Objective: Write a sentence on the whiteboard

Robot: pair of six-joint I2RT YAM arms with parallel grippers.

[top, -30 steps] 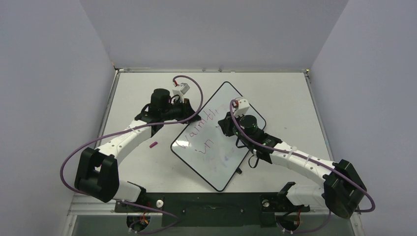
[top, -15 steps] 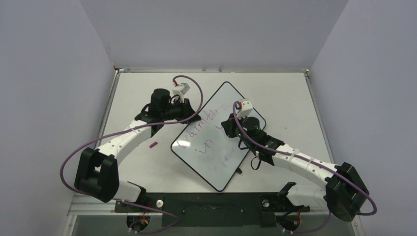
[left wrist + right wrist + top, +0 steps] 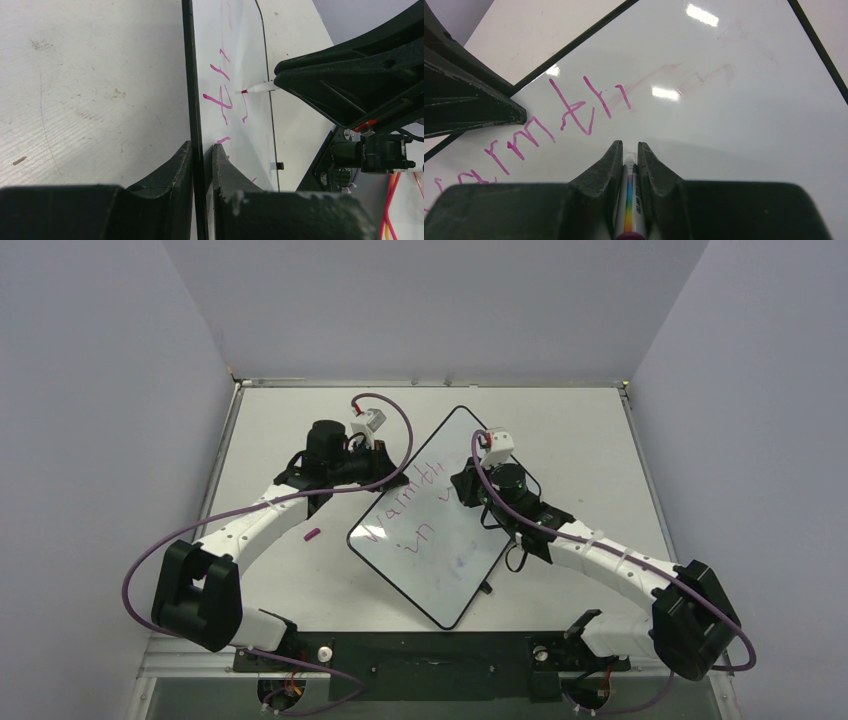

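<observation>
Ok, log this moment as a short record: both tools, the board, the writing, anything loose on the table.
left tool: shut on the whiteboard, one finger on each side of its black rim
right tool: shut on a marker, tip pointing at the board
marker tip: beside the "th"; contact with the board not certain
whiteboard pose: flat on the table, turned at an angle
writing: pink "Warmth", with "in" on the next line
loose item: small magenta cap-like piece left of the board

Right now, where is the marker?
The marker sits clamped in the right gripper over the far right part of the whiteboard; the left wrist view shows its tip at the board by the newest stroke, after "in" on the second line.
</observation>
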